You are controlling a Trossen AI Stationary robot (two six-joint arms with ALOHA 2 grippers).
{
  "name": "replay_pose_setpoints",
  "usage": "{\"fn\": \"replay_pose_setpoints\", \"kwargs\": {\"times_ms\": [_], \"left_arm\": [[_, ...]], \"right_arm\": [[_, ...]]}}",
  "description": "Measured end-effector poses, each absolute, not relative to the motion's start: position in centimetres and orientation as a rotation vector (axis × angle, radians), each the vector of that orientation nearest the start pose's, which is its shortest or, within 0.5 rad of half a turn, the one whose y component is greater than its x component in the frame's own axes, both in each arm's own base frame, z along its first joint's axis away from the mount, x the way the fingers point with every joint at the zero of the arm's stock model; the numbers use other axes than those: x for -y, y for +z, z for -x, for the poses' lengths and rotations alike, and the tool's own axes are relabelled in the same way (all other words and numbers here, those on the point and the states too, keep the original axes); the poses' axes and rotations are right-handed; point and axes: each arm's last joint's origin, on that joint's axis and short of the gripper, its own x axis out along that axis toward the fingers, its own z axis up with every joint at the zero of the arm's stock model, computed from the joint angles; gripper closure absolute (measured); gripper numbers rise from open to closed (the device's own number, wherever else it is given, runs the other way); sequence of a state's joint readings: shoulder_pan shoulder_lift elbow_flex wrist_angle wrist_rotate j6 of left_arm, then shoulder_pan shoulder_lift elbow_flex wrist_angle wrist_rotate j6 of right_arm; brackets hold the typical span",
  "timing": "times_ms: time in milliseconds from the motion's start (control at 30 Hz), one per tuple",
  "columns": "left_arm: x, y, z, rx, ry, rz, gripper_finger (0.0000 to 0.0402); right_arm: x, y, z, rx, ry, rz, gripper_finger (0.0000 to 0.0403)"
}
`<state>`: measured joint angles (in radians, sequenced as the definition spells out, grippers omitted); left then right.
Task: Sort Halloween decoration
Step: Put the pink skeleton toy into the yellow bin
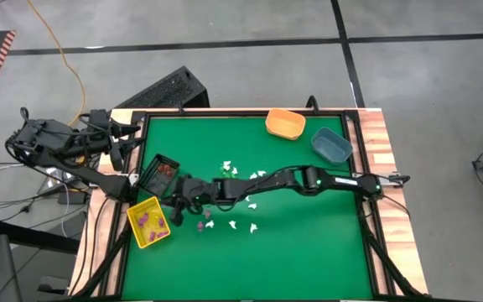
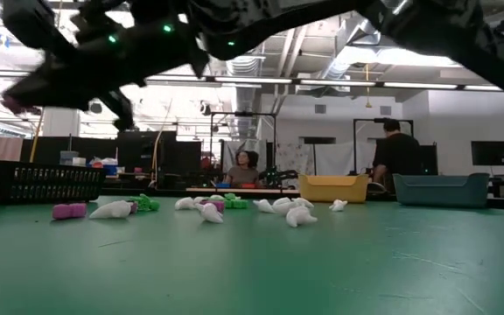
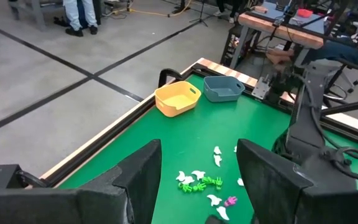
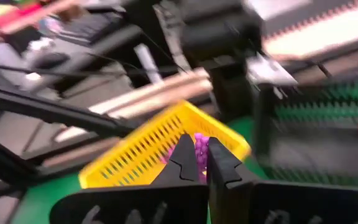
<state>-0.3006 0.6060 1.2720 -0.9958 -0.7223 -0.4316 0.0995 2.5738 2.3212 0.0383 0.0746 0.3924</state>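
Room: workshop floor of grey concrete around a wood-edged table (image 1: 381, 143) with a green mat; in the low view, two people sit or stand far behind the table.
Trinkets left: a loose scatter of Halloween decoration pieces (image 1: 240, 201), mostly white with a few green and purple, lies at the middle of the high frame; the low view shows the same row along the mat, and the left wrist view catches white, green and one pink-purple piece.
Trinkets sorted: purple pieces (image 1: 149, 221) already lie in the yellow basket (image 1: 138, 236) at lower left of the high frame; reddish pieces (image 1: 167, 169) sit in the black basket (image 1: 151, 179) just above it.
Other bins: orange bin (image 1: 285, 124) and blue bin (image 1: 332, 144) at upper right look bare inside, as far as the high view shows.
Right gripper: right gripper (image 4: 195, 163) is reached across the mat to the yellow basket, hanging over its rim with jaws closed; the wrist view shows purple just behind the tips, but I cannot tell whether a piece is pinched or only lies in the basket beyond.
Left gripper: left gripper (image 3: 199, 180) waits over the left edge of the table with jaws half open, holding nothing.
Progress: by my reckoning, early to midway: purple and reddish have a start, while white and green seem untouched.
Remaining: most of the scatter is yet to be carried to bins, likely the white and green to the two at upper right.
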Motion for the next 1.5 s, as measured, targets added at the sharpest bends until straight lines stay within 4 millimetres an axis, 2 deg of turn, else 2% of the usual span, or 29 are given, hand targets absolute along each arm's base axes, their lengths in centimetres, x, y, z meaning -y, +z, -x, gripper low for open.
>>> {"fn": "replay_pose_setpoints", "kwargs": {"times_ms": [100,233,367,567,767,900,967,1067,1233,1333,1433,1500], "left_arm": [[-0.5,42.3,-4.7,-0.194,0.471,0.26,0.0202],[-0.5,42.3,-4.7,-0.193,0.471,0.261,0.0202],[-0.6,42.4,-4.7,-0.191,0.479,0.26,0.0202],[-0.6,42.4,-4.7,-0.186,0.496,0.258,0.0202],[-0.6,42.4,-4.7,-0.185,0.496,0.26,0.0202],[-0.6,42.4,-4.7,-0.181,0.504,0.263,0.0202],[-0.7,42.4,-4.6,-0.178,0.515,0.262,0.0202],[-0.7,42.4,-4.6,-0.172,0.528,0.27,0.0202],[-0.7,42.4,-4.6,-0.169,0.534,0.271,0.0202],[-0.7,42.4,-4.6,-0.168,0.535,0.278,0.0202],[-0.7,42.4,-4.6,-0.168,0.536,0.277,0.0202],[-0.7,42.4,-4.6,-0.166,0.541,0.276,0.0202]], "right_arm": [[-5.6,21.9,-59.3,-0.121,0.072,-0.362,0.0401],[-5.7,21.3,-59.4,-0.121,0.098,-0.351,0.0401],[-6.1,21.4,-59.4,-0.099,0.203,-0.28,0.04],[-7.2,21.9,-59.3,-0.048,0.267,-0.196,0.04],[-6.8,22.2,-59.4,-0.014,0.287,-0.14,0.0399],[-6.6,21.0,-59.7,0.014,0.288,-0.164,0.04],[-6.9,19.4,-60.0,0.002,0.291,-0.185,0.04],[-7.2,18.2,-60.2,-0.026,0.279,-0.205,0.04],[-7.2,18.5,-60.3,0.007,0.315,-0.225,0.04],[-7.2,17.3,-60.4,-0.024,0.314,-0.232,0.0399],[-7.4,16.8,-60.4,-0.038,0.294,-0.222,0.0386],[-7.6,17.1,-60.4,-0.019,0.276,-0.191,0.037]]}}
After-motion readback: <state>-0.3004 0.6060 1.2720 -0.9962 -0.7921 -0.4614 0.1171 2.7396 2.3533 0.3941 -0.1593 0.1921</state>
